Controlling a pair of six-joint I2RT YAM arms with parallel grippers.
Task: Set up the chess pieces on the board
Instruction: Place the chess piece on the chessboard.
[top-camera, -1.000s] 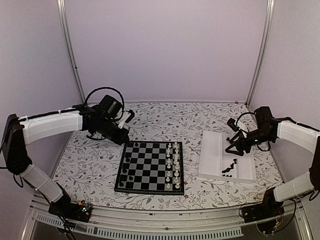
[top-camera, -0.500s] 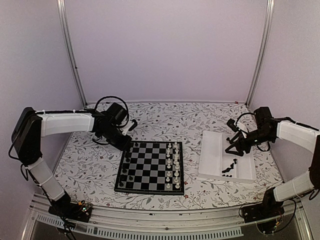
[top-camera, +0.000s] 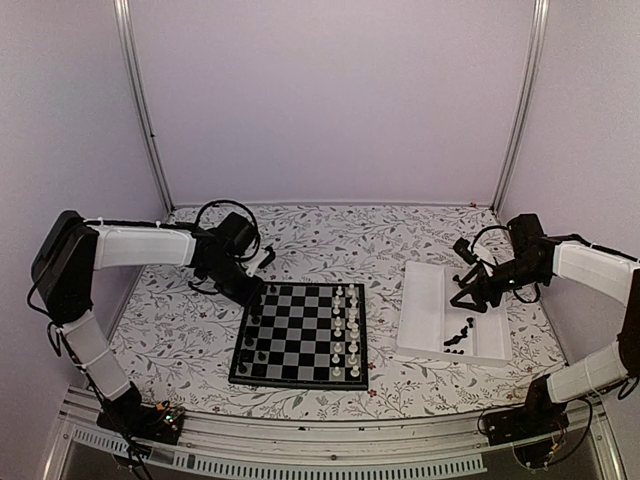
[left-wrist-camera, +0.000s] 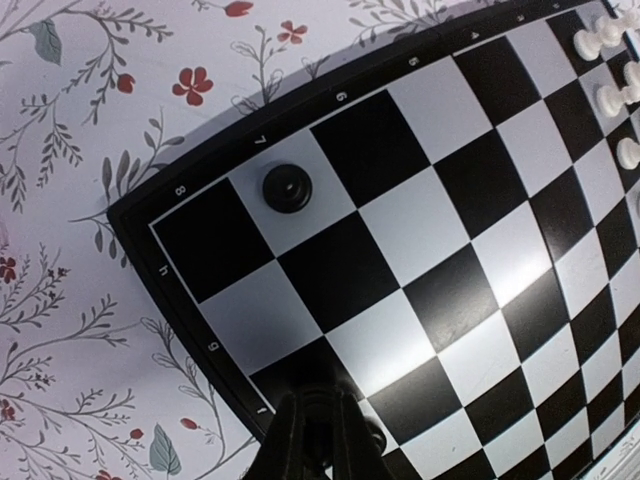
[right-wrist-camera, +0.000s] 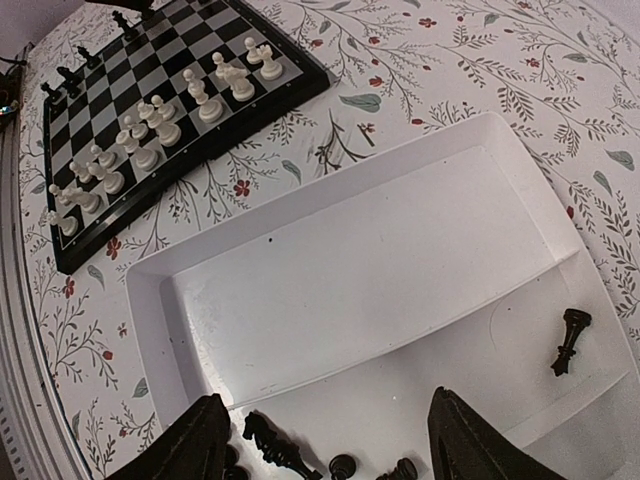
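Note:
The board (top-camera: 300, 332) lies at the table's middle, with white pieces (top-camera: 346, 325) along its right side and a few black chess pieces (top-camera: 250, 345) on its left. My left gripper (top-camera: 253, 291) hangs low over the board's far left corner, shut on a black chess piece (left-wrist-camera: 318, 432). A black pawn (left-wrist-camera: 287, 187) stands on a pale square near that corner. My right gripper (right-wrist-camera: 330, 445) is open above the white tray (right-wrist-camera: 350, 260), over several loose black pieces, among them a lying knight (right-wrist-camera: 277, 447). A bishop (right-wrist-camera: 570, 342) lies apart to the right.
The white tray (top-camera: 422, 300) sits right of the board, with the black pieces (top-camera: 460, 335) gathered in its near right part. A low ridge divides the tray. Floral cloth covers the table. Pale walls and metal posts close in the back and sides.
My left arm has swung in and lowered its gripper to the board's far left corner. The right arm has hardly moved.

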